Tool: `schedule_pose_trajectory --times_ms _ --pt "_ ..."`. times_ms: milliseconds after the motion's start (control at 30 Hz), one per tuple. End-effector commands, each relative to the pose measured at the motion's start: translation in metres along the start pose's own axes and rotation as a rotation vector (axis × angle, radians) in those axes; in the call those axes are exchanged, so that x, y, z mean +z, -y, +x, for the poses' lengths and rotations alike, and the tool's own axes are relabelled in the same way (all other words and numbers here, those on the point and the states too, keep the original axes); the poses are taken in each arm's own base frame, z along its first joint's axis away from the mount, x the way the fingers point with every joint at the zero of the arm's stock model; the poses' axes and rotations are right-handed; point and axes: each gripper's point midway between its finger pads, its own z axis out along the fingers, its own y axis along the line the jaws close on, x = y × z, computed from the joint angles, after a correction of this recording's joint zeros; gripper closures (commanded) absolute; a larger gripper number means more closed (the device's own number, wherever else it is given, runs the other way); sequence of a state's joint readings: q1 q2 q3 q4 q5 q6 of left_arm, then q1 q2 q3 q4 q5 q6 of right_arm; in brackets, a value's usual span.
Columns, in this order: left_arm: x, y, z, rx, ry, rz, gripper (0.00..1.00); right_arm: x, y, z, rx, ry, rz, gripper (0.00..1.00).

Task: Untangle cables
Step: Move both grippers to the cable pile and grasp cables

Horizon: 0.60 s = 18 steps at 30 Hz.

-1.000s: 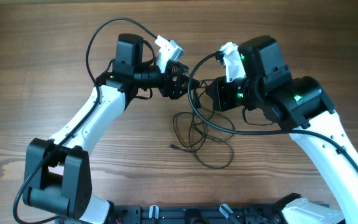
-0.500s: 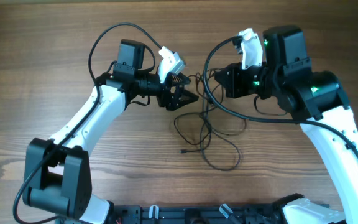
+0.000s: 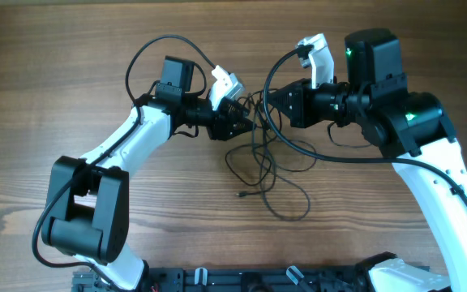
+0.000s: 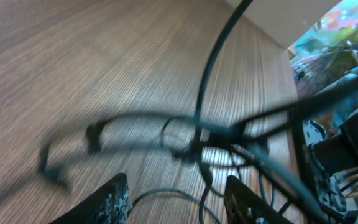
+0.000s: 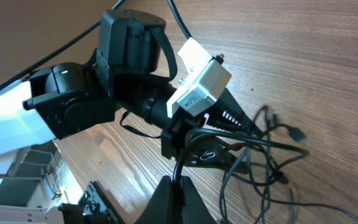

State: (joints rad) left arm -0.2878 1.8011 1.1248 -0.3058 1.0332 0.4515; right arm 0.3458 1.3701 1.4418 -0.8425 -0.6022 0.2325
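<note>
On the brown wooden table [image 3: 55, 65], the left gripper [image 3: 247, 124] has its fingers [image 4: 114, 200] partway apart around blurred strands, clamping none that I can see. The thin black cables [image 3: 259, 158] sit tangled between the 2 grippers, with loops trailing over the wood nearer the robot. The right gripper [image 3: 274, 105] is pinched tight on 1 strand

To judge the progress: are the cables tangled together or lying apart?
Tangled: the cables cross one another in overlapping loops and meet in one bunch.
</note>
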Motion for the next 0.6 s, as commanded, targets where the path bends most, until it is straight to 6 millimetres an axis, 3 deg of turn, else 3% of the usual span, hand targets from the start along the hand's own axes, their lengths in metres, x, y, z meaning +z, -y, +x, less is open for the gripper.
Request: schedule_pose_trajectory --times_ms 0,167,333,467,567 --pt "-0.003 0.020 -0.014 0.037 0.068 0.126 0.42 -0.010 -0.012 -0.007 -0.039 0.033 -0.031 0.96" --pt "-0.007 0.039 -0.019 0.026 0.105 0.234 0.24 -0.010 0.009 -0.010 -0.032 0.055 0.088 0.96" --pt "-0.006 0.040 -0.026 0.072 0.127 0.247 0.28 -0.010 -0.010 -0.008 -0.048 0.039 -0.016 0.96" --pt "-0.002 0.030 -0.023 0.080 0.102 0.182 0.33 -0.010 -0.025 -0.006 -0.057 0.027 -0.105 0.96" --pt "0.005 0.036 -0.027 0.122 0.107 0.194 0.36 -0.012 -0.036 -0.008 -0.070 0.029 -0.165 0.96"
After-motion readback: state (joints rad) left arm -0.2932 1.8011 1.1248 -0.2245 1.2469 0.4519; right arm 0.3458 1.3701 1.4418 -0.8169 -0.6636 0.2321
